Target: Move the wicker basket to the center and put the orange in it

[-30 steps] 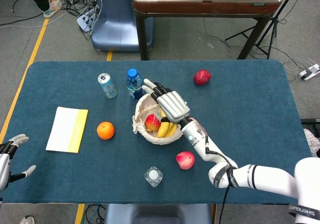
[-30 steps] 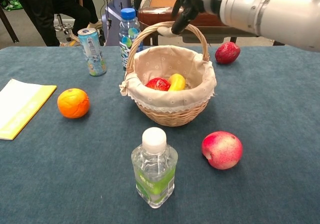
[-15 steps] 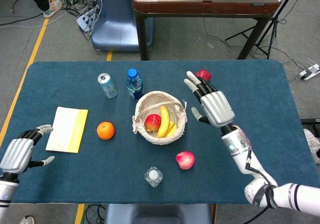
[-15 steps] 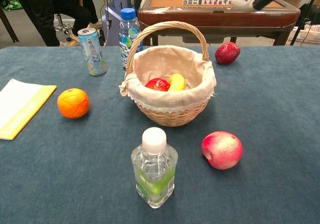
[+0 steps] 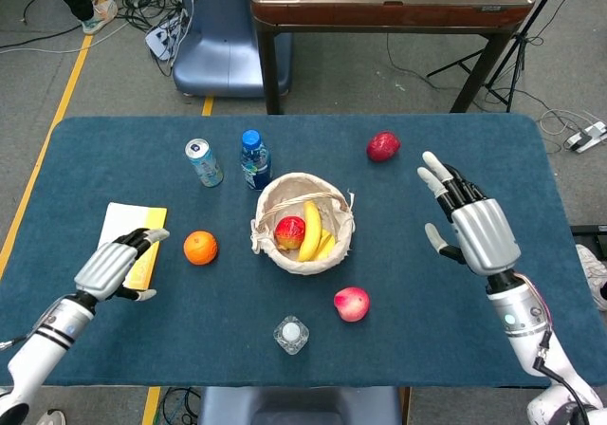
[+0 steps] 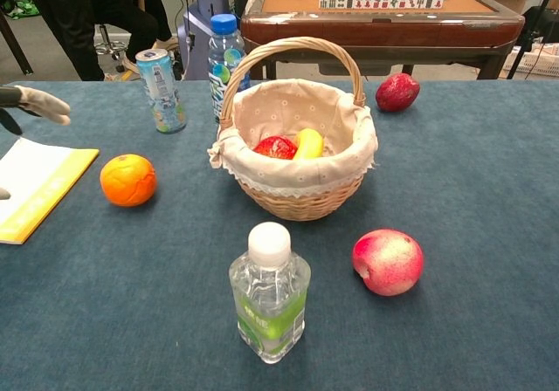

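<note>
The basket [image 5: 303, 224] stands near the middle of the blue table [image 5: 531, 178] in the head view, its handle arching over a cloth lining; inside lie a red apple [image 5: 290, 231] and a banana [image 5: 310, 231]. The orange [image 5: 200, 247] sits on the table left of the basket, apart from it, and in the chest view it shows at middle left, just beside the yellow-edged pad [image 5: 130, 243]. The left hand [image 5: 116, 266] hovers at lower left of the head view, over the lower edge of the pad and near the orange, fingers apart and holding nothing; in the chest view only its fingertips [image 6: 39, 104] reach in at the left edge. The right hand [image 5: 471, 229] is raised at the right of the head view, well apart from the basket, fingers spread and empty; the chest view does not show it. Behind the basket stand a blue-capped bottle [image 5: 254, 159] and a can [image 5: 203, 161], toward the upper left. A dark red fruit [image 5: 383, 145] lies at upper right of the basket. A pink apple [image 5: 351, 304] lies in front of the basket to the lower right, and a small clear bottle [image 5: 291, 333] stands at the near edge, bottom centre.
</note>
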Available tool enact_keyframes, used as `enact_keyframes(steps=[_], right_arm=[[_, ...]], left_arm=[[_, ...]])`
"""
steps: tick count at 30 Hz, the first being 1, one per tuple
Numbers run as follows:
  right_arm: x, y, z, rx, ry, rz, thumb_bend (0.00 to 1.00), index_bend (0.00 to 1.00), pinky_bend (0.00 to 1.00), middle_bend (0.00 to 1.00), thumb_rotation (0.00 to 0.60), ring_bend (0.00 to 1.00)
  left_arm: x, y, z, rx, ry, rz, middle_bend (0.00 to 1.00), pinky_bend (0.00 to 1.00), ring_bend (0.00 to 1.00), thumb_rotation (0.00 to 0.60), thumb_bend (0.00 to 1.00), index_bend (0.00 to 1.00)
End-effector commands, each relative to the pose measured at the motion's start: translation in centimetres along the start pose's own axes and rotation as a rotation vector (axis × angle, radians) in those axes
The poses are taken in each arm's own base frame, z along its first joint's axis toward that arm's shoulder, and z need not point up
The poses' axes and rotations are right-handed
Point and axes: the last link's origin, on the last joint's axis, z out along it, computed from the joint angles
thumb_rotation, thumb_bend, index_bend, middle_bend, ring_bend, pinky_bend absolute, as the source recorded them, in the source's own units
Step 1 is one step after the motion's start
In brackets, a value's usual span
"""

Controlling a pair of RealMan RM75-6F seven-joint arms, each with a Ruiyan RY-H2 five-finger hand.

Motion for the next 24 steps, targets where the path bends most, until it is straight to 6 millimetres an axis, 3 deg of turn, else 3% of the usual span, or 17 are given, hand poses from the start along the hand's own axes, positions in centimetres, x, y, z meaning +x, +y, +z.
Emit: enact_keyframes(steps=[1, 10, 17, 24], right_arm=[[0.2, 0.6, -1.4, -0.018, -0.004, -0.011, 0.41, 0.0, 0.28, 0.03, 0.6, 0.07], [-0.1, 1.8, -3.1, -0.055, -0.017, -0.014, 0.41, 0.0, 0.28, 0.03, 0.6, 0.07], [-0.1, 2.1, -3.4, -0.061, -0.02, -0.007, 0.41, 0.0, 0.28, 0.03, 0.6, 0.07], [0.0, 2.5, -3.7, -0.068, -0.019, -0.001, 0.41, 0.0, 0.28, 0.03, 0.6, 0.07]], left_arm=[[-0.7, 0.6, 2.4, -0.006, -0.019, 0.039, 0.12, 0.2, 0.1, 0.6, 0.08, 0.12], [-2.0, 1.1, 6.3, 0.063, -0.087, 0.068, 0.11, 0.19, 0.09, 0.6, 0.08, 0.11], [-3.1, 2.0, 9.0, 0.091, -0.131, 0.079, 0.11, 0.19, 0.11, 0.6, 0.08, 0.15], [-4.1, 2.7, 10.7, 0.131, -0.091, 0.077, 0.17, 0.27, 0.25, 0.6, 0.08, 0.27]])
